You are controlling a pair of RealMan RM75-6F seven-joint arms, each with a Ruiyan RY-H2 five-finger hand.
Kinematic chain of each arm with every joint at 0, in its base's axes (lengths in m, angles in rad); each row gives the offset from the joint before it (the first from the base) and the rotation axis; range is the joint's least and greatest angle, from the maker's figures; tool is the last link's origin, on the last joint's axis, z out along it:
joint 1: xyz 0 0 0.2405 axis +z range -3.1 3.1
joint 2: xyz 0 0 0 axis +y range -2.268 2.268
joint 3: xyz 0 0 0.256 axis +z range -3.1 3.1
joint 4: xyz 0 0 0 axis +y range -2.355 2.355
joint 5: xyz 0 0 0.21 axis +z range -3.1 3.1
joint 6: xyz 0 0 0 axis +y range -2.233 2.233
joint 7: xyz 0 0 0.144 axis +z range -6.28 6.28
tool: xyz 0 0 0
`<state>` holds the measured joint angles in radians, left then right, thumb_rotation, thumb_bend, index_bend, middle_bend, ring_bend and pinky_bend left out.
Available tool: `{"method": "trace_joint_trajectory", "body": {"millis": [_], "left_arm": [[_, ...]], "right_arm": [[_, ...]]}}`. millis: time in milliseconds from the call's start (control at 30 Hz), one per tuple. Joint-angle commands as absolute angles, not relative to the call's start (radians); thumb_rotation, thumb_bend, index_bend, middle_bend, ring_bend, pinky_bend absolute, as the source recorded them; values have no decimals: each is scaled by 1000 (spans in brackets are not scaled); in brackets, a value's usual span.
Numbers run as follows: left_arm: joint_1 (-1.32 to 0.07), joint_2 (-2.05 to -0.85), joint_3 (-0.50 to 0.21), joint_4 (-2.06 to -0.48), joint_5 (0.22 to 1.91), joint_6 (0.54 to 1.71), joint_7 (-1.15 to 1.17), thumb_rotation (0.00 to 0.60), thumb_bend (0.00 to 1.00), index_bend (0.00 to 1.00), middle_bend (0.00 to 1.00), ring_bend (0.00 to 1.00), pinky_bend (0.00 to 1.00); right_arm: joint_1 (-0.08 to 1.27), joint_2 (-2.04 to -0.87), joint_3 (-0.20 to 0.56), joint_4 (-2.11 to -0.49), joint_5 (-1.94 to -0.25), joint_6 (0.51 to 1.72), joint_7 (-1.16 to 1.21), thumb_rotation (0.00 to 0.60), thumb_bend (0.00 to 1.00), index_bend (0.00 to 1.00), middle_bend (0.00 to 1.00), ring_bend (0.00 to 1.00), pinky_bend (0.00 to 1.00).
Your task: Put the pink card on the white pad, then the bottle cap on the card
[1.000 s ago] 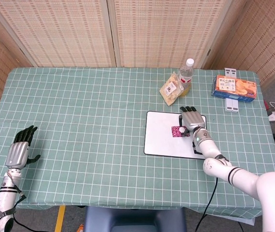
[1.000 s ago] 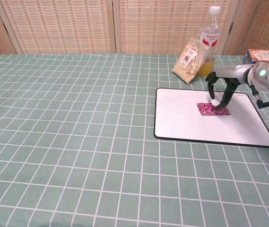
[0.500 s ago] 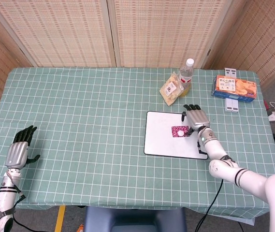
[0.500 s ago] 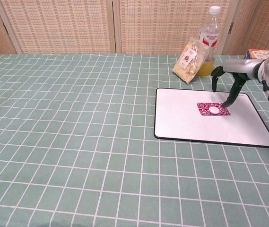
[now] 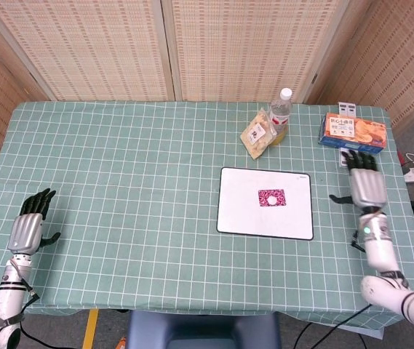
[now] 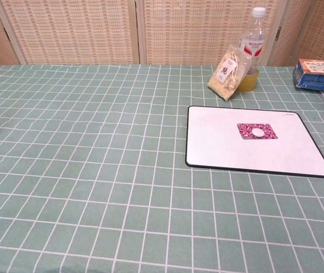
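The pink card (image 5: pixel 271 198) (image 6: pixel 257 131) lies flat near the middle of the white pad (image 5: pixel 244 217) (image 6: pixel 230 151). A small white bottle cap (image 5: pixel 272 198) (image 6: pixel 257 132) sits on the card. My right hand (image 5: pixel 363 179) is off the pad to its right, over the tablecloth, fingers spread and holding nothing. My left hand (image 5: pixel 30 225) rests at the table's left front edge, fingers apart, empty. Neither hand shows in the chest view.
A plastic bottle (image 5: pixel 281 114) (image 6: pixel 251 50) and a snack bag (image 5: pixel 258 134) (image 6: pixel 228 73) stand behind the pad. A biscuit box (image 5: pixel 353 131) (image 6: pixel 321 73) lies at the back right, just beyond my right hand, with a white strip (image 5: pixel 349 155) beside it.
My right hand let go of the cap, lifted off the pad and drew away to the right. The cap stays on the card. The left hand has not moved.
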<state>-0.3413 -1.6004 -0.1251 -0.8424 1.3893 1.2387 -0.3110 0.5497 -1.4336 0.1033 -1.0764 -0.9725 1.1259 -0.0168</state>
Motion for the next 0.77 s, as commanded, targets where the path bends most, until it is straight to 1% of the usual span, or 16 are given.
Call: {"method": "trace_joint_trajectory", "body": {"millis": [33,167,300,400,767], "left_arm": [[-339,-1602,-125,-842,1391,1246,-309,600,163,0,0,0,0],[-338,-1603,-125,-848,1394,1255,-298,600,163,0,0,0,0],[-341,-1606,-123,-849,1395,1250,-284,600,163,0,0,0,0],[-341,-1608,-124,-849,1394,1251,-281,600,164,0,0,0,0],[-341,-1607,-124,-848,1393,1248,-280,600,163,0,0,0,0]], "right_arm": [[316,-1528,80,-796,-1043,1245,268,524,0,92,34,0,0],[292,-1538,107,-728,-1033,1145,367,524,0,80,34,0,0],[297,-1541,116,-711,-1066,1110,378,524,0,101,35,0,0],[301,-1542,117,-709,-1085,1075,361,524,0,94,34,0,0],[293,-1544,150,-709,-1132,1061,354,524,0,86,35,0,0]]}}
